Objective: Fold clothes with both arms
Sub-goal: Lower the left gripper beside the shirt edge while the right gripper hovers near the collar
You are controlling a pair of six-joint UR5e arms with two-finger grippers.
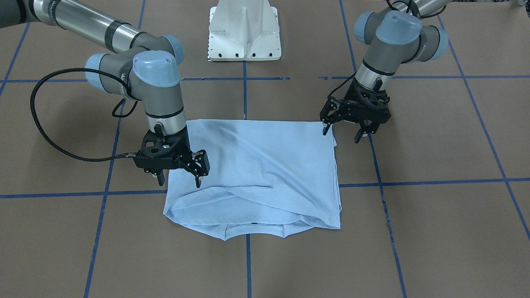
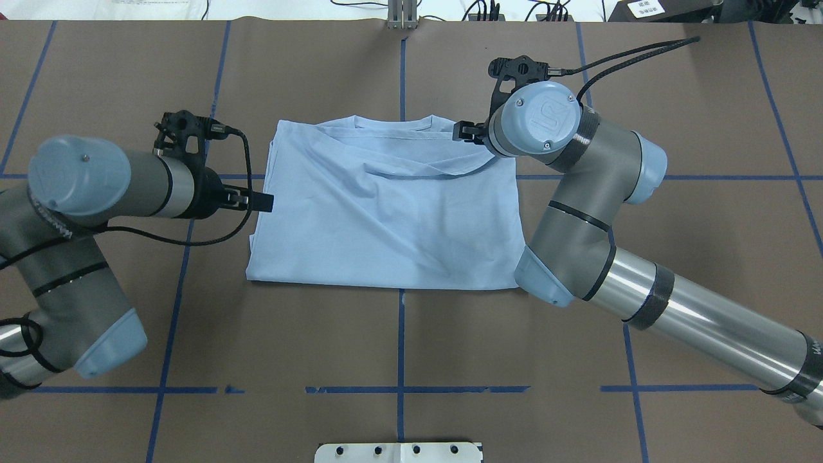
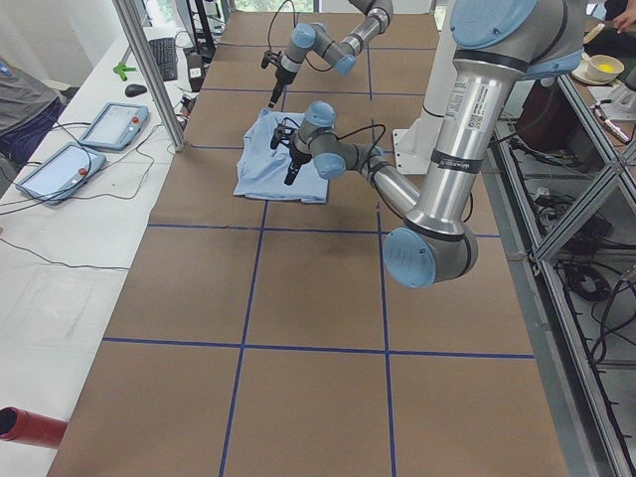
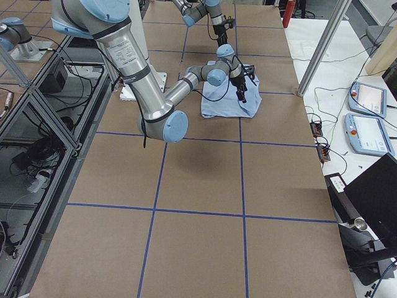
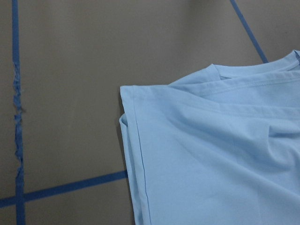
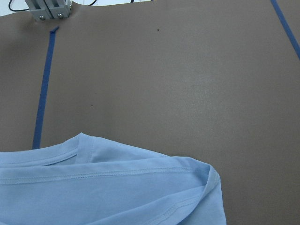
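Observation:
The light blue T-shirt (image 1: 256,165) lies flat on the brown table, folded to a rough rectangle with its sleeves tucked in. Its collar (image 2: 386,125) is on the side away from the robot. The chest print is hidden. My left gripper (image 1: 343,133) is open and empty, well above the shirt's edge on the robot's left (image 2: 262,202). My right gripper (image 1: 179,180) is open and empty, over the shirt's shoulder corner near the collar (image 2: 464,132). The left wrist view shows a shirt corner (image 5: 211,154). The right wrist view shows the collar and shoulder (image 6: 117,187). No fingers show in either.
The white pedestal base (image 1: 244,37) stands at the robot's side of the table. Blue tape lines (image 1: 414,182) grid the brown surface. A metal post (image 3: 149,70) and tablets (image 3: 109,124) stand beyond the far edge.

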